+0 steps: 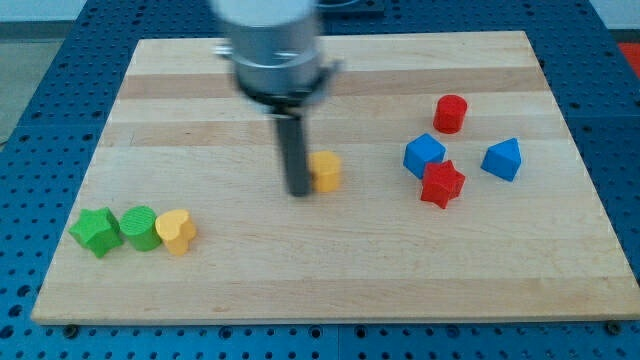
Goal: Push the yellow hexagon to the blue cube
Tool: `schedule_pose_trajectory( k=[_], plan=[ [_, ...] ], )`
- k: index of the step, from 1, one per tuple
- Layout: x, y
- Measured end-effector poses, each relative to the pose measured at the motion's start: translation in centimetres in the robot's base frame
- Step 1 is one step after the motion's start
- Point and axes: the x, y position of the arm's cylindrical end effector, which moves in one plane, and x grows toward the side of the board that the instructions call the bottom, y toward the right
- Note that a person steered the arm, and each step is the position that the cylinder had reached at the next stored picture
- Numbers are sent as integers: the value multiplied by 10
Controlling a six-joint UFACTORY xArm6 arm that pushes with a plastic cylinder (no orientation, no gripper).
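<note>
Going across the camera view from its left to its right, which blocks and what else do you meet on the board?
Green star → green cylinder → yellow heart → my tip → yellow hexagon → blue cube → blue triangular block. The red star and red cylinder overlap too much to order.

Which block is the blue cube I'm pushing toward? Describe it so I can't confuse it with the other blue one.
Look at the wooden board's right half, where four blocks cluster. The blue cube is the cluster's leftmost block, touching the red star just below it. The other blue block, a wedge-like shape, sits apart, farther toward the view's right.
</note>
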Motion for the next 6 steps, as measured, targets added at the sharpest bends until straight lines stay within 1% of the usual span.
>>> schedule_pose_trajectory(
  k=[1, 2, 6],
  plan=[
    [0, 24],
    [-1, -27],
    [-43, 32]
  ],
)
